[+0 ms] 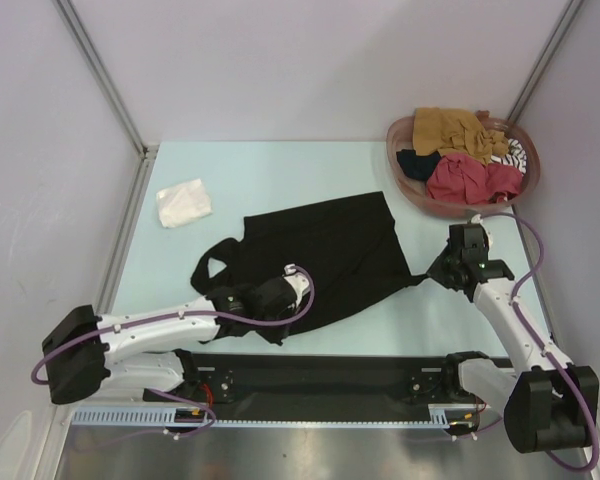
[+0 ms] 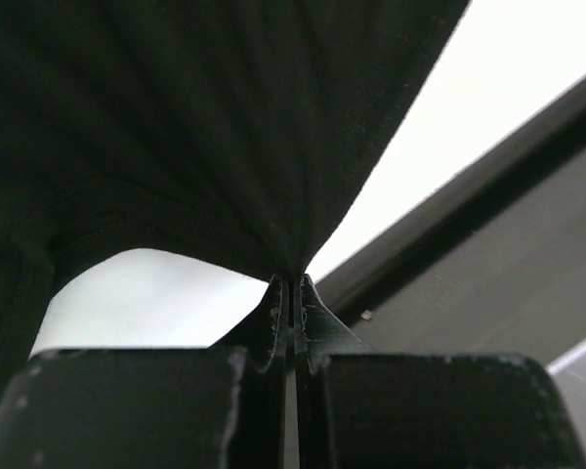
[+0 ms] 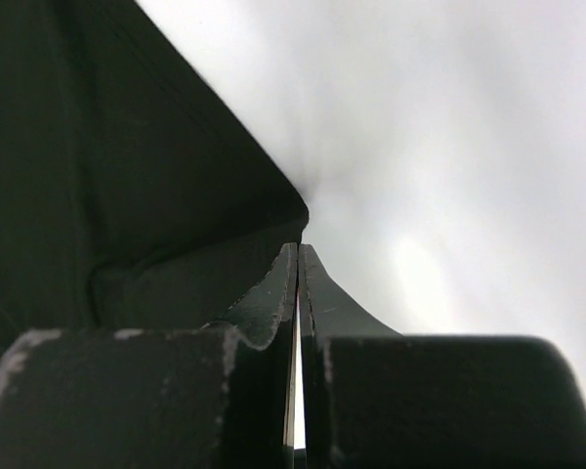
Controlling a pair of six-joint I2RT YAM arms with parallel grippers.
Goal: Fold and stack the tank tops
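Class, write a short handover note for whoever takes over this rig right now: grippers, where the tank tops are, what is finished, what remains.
Left gripper: shut on the black tank top, pinching a fold near its strap end.
Right gripper: shut on the same garment's right corner.
The black tank top lies spread mid-table, not yet folded.
White tank top: folded small, at the far left.
Basket, far right: mustard-brown top, red top, striped top and something dark, all unfolded.
Left to do: fold the black one, stack it with the white one, then work through the basket.
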